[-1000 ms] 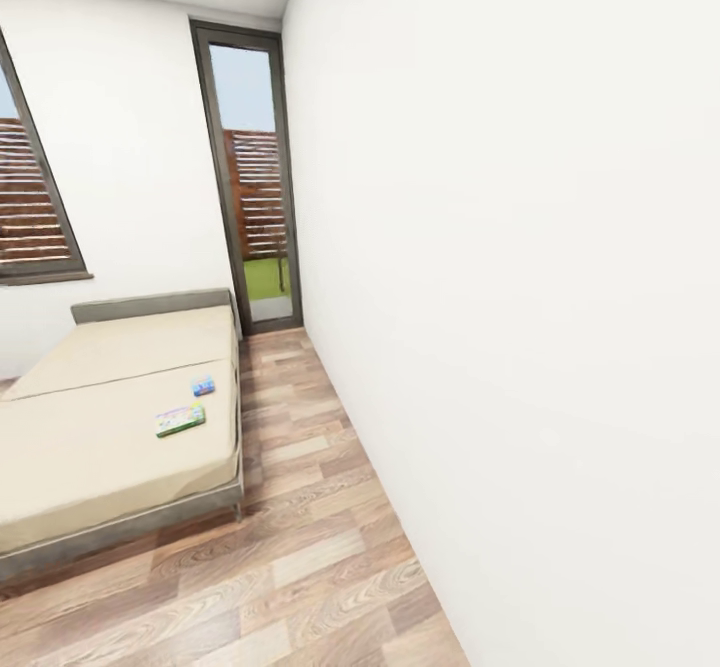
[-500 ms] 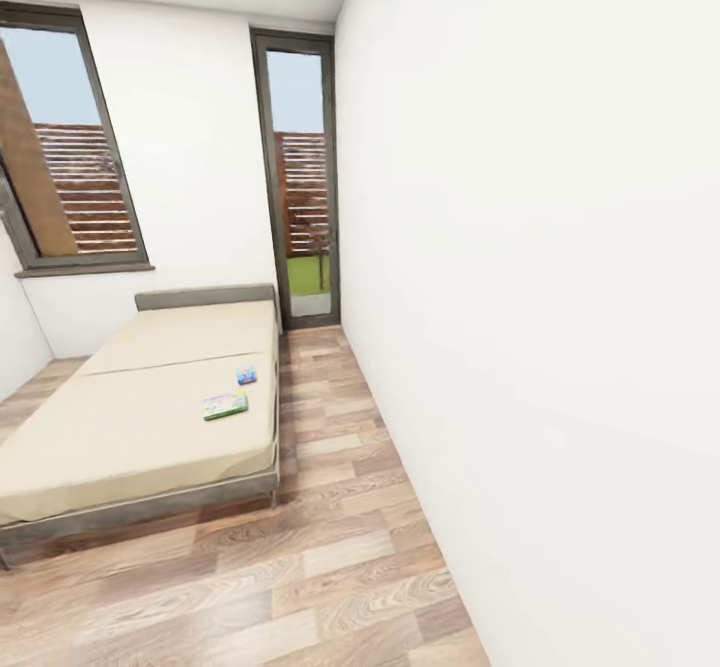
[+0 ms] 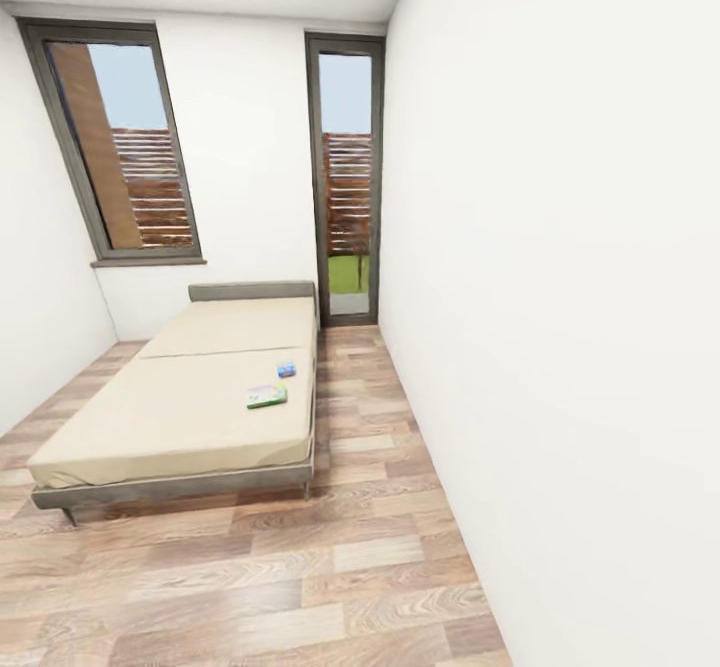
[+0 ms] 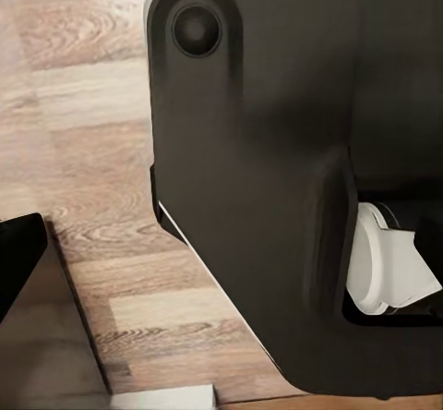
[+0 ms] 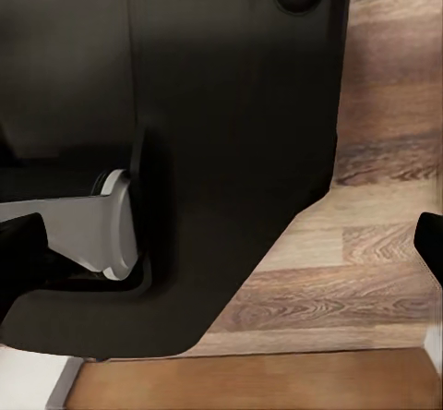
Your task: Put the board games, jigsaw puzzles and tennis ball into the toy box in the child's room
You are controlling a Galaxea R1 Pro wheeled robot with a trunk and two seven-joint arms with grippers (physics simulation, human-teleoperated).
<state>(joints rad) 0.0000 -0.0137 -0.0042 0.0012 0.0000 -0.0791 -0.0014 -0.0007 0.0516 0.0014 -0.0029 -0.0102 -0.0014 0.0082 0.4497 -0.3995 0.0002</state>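
One bed, two small boxes, two windows, in a narrow white room

One bed (image 3: 190,407) stands on the wood floor (image 3: 330,567); it carries two beige mattress sections and one low grey headboard (image 3: 252,291); on the nearer mattress lie two flat boxes, one green-edged board game (image 3: 266,396) and one smaller blue box (image 3: 287,370), both near the bed's right edge; two grey-framed windows are set in the far wall, one wide window (image 3: 118,147) and one tall narrow window (image 3: 347,179); three white walls can be counted; each of the two wrist views shows one dark rounded part of the machine's body (image 4: 268,151) over floor planks.
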